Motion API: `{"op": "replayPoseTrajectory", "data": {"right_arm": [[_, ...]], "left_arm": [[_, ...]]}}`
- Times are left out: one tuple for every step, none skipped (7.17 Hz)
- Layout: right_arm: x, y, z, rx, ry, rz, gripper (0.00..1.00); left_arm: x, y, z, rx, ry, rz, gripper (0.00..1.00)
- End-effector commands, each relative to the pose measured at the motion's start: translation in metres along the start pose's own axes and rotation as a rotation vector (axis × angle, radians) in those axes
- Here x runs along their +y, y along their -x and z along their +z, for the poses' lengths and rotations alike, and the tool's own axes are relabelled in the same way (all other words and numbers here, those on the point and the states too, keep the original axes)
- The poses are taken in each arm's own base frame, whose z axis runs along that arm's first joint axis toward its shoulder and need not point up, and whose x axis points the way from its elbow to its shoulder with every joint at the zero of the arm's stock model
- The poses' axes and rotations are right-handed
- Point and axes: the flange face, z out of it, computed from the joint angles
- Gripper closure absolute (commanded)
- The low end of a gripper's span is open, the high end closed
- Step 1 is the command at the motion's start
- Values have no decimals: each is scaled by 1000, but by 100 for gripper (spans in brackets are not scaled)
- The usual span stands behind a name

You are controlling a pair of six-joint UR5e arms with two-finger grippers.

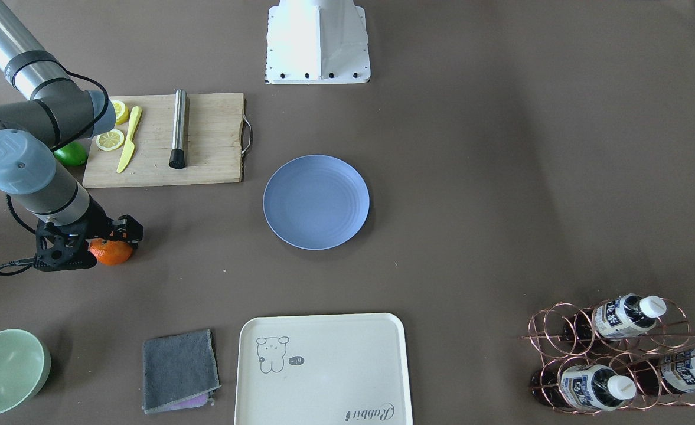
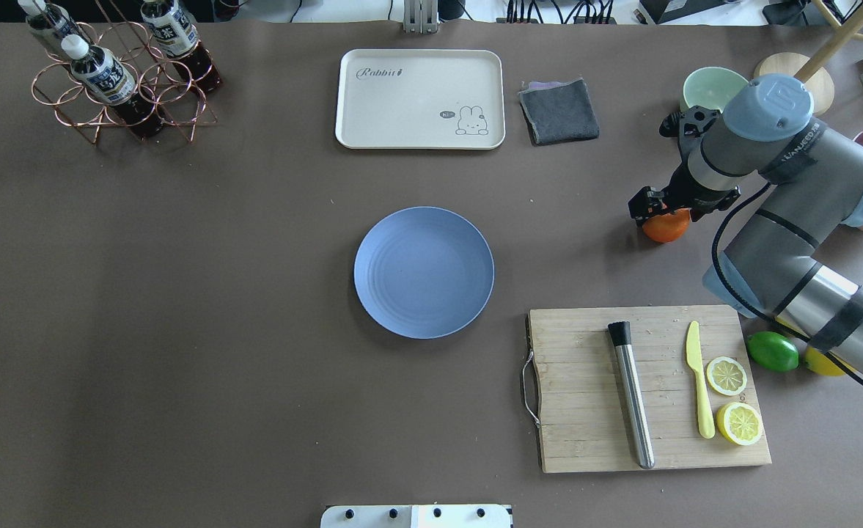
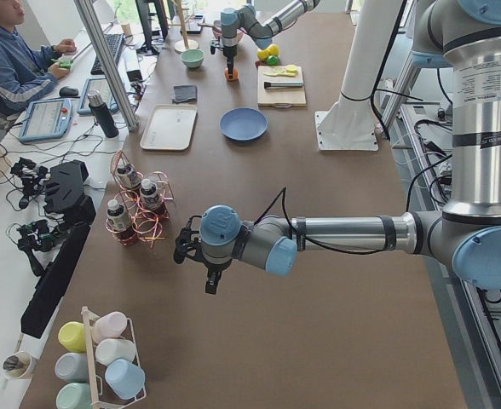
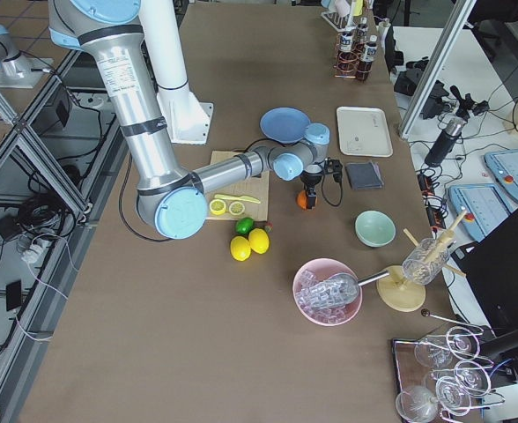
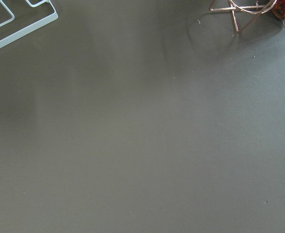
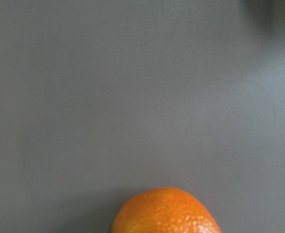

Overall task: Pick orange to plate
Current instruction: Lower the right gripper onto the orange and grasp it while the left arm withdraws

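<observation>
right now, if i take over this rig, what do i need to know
Right tool: down over the orange, beyond the cutting board on the robot's right. Whether it has gripped cannot be told.
Left tool: over bare table near the bottle rack, far from the job. Open or shut cannot be told.
Plate: mid-table, empty.
Done: approach to the orange.
Left: confirm grip, lift, carry to the plate, release.

Open table [image 2: 563,227] lies between my right gripper [image 2: 662,214] and the plate [image 2: 424,272], with the cutting board [image 2: 585,389] flanking that stretch.
</observation>
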Motion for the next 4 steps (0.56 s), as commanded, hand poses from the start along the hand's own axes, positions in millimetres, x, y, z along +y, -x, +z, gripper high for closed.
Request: {"op": "replayPoseTrajectory", "data": {"right_arm": [[3,3,11,19,-5,-8,7],[1,8,8,5,-24,-9,61],[1,22,1,-13,-31,-22,100],[-6,61,-18,-50,-48,18,100]], "left_arm": [[0,1,0,0,1,-1,2],[1,1,1,0,2,-2,2],[1,1,1,0,2,-2,2],[1,2,1,-1,3,-3,2]]}}
